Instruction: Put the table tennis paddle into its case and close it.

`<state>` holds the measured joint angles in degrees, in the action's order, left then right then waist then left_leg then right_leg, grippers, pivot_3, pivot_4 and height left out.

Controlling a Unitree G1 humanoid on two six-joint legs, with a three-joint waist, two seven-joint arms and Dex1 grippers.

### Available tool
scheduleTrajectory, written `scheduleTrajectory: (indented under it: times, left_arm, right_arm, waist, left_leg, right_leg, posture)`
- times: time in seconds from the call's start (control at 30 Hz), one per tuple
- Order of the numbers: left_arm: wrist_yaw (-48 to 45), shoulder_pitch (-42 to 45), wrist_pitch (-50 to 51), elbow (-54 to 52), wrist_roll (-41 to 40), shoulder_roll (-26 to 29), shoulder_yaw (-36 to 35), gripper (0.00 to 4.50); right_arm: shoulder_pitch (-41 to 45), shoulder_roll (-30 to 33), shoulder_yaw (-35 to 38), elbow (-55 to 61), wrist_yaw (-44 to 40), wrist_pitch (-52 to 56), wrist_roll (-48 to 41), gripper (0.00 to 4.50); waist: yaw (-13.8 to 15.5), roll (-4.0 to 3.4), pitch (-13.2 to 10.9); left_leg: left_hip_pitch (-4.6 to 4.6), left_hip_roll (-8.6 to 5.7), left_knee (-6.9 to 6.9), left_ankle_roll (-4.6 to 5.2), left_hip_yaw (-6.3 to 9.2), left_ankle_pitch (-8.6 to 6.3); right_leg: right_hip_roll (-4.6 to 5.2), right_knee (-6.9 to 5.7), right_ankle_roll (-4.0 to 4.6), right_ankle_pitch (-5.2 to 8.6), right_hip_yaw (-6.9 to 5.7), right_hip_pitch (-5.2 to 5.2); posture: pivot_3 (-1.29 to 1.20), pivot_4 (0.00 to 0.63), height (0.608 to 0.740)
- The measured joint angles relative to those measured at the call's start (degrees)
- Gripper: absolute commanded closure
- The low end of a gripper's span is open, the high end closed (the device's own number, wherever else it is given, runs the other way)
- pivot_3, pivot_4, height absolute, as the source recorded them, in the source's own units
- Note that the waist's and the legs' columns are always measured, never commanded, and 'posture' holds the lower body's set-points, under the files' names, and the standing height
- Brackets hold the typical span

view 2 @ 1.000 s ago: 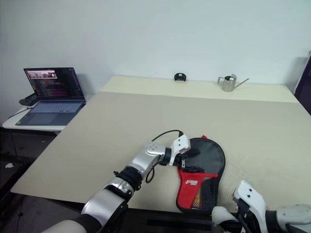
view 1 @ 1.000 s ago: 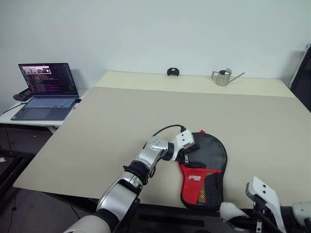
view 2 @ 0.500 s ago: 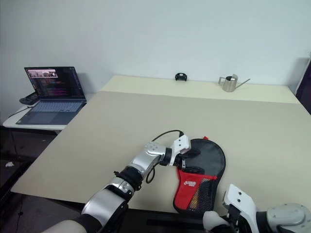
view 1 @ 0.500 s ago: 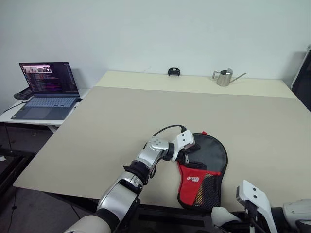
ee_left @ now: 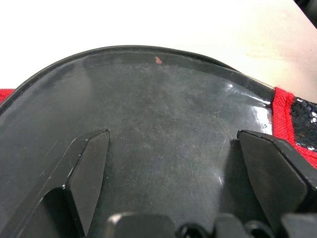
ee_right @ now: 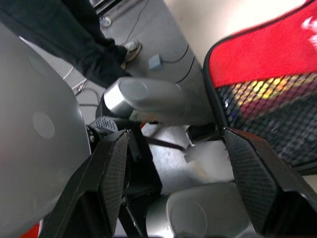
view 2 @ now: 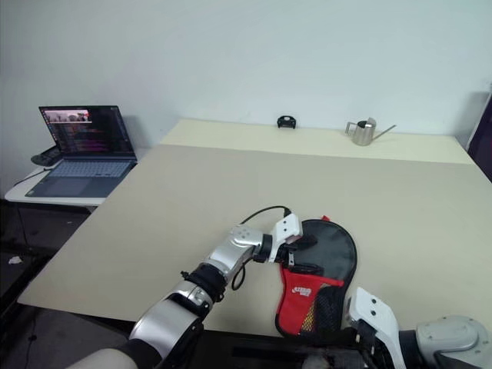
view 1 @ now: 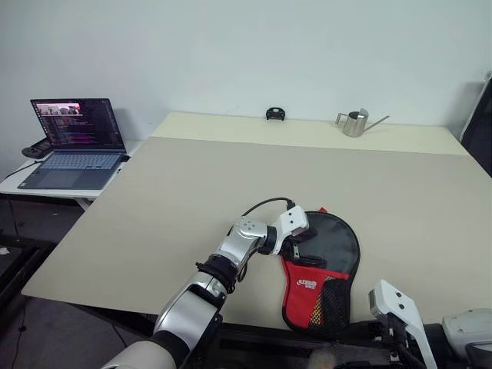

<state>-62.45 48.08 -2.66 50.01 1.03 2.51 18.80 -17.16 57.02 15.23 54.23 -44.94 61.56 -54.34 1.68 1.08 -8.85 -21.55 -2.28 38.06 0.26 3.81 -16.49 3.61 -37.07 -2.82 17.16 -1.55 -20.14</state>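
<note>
as i look from my head cam, the black fabric paddle-shaped case w/ red panel [view 1: 324, 273] lies at the beige table's [view 1: 192, 192] near edge. left wrist: my left gripper [ee_left: 171, 163] is spread wide over it. right wrist: my right gripper [ee_right: 181, 163] is spread too, holding nothing, off the table edge by the case's mesh end.

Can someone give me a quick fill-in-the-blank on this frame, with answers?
1. The case lies at the table's ____ edge.
2. The left gripper's fingers stand ____ over the case's black face.
3. The small metal ____ stands at the table's far edge.
4. The open ____ sits on the side table to the robot's left.

Answers: near; open; watering can; laptop
</note>
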Motion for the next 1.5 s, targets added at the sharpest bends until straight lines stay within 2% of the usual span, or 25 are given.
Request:
scheduleTrajectory:
  times: [0.27, 0.47, 0.63, 0.83, 0.97, 1.2, 1.33, 1.5]
  left_arm:
    - [0.25, -0.07, 0.19, -0.13, -0.11, -0.46, -0.19, 0.00]
    - [-3.24, -3.03, 3.96, -7.97, -1.82, 1.93, -1.08, 0.00]
    - [-6.57, -8.87, 12.29, -21.90, -5.77, 9.13, -2.35, 0.00]
    - [-6.53, -17.73, 24.78, -42.08, -14.56, 19.31, -9.99, 0.00]
    - [-2.65, -22.91, 29.42, -49.04, -18.04, 23.32, -15.71, 0.00]
    - [10.58, -32.31, 32.21, -58.97, -19.40, 23.48, -24.15, 0.00]
    - [17.26, -34.33, 33.36, -63.47, -19.04, 22.35, -24.44, 0.00]
    - [20.68, -34.24, 32.72, -63.82, -18.52, 23.18, -24.43, 0.00]
  right_arm:
    - [9.29, -0.99, 3.72, -7.18, 5.58, 0.18, -8.56, 1.16]
    - [17.79, -0.89, 3.49, -18.47, 6.55, -2.39, -4.56, 1.16]
    - [24.10, -3.31, 2.03, -27.04, 4.84, -8.39, 1.16, 1.16]
    - [31.17, -7.63, -4.88, -36.63, 1.09, -16.28, 9.16, 1.16]
    - [36.42, -9.99, -8.19, -45.49, -2.12, -22.50, 15.21, 1.16]
    - [48.35, -10.75, -10.89, -65.90, -9.23, -30.10, 23.01, 1.16]
    - [53.15, -10.23, -11.03, -77.66, -11.92, -34.29, 27.84, 1.16]
    - [54.30, -8.73, -11.34, -80.74, -13.98, -36.10, 31.65, 1.16]
  waist:
    - [0.01, 0.01, -0.01]
    - [-0.35, -0.14, -0.13]
    - [-1.42, -0.21, -0.34]
    - [-1.78, -0.34, -0.55]
    - [-1.69, -0.41, -0.61]
    - [-1.68, -0.42, -0.64]
    - [-1.28, -0.43, -0.64]
    - [-1.48, -0.43, -0.63]
  left_leg:
    - [-0.04, -0.06, 0.00, 0.01, 0.04, 0.00]
    - [-0.22, -0.05, -0.05, 0.01, 0.07, 0.01]
    - [-0.41, -0.03, -0.12, -0.05, 0.00, 0.04]
    - [-0.51, -0.03, -0.11, -0.20, -0.07, 0.12]
    - [-0.50, -0.03, -0.10, -0.19, -0.14, 0.12]
    - [-0.63, -0.04, -0.14, -0.28, -0.44, 0.15]
    - [-0.94, -0.05, -0.04, -0.32, -0.51, 0.17]
    - [-0.94, -0.04, -0.06, -0.32, -0.60, 0.17]
  right_leg:
    - [0.12, 0.03, 0.13, -0.10, -0.07, 0.00]
    - [0.10, -0.01, 0.20, -0.07, -0.11, -0.21]
    - [0.09, -0.01, 0.28, -0.04, 0.06, -0.47]
    - [0.13, -0.05, 0.29, -0.04, 0.18, -0.65]
    - [0.13, -0.08, 0.29, -0.04, 0.23, -0.70]
    - [0.16, -0.11, 0.30, -0.06, 0.47, -0.99]
    - [0.20, -0.19, 0.31, -0.08, 0.49, -1.27]
    - [0.20, -0.21, 0.31, -0.08, 0.54, -1.29]
  posture:
    - [0.00, 0.150, 0.740]
    - [0.00, 0.150, 0.740]
    - [0.00, 0.150, 0.740]
    - [0.00, 0.150, 0.740]
    - [0.00, 0.150, 0.740]
    - [0.00, 0.150, 0.740]
    - [0.00, 0.150, 0.740]
    - [0.00, 0.150, 0.740]
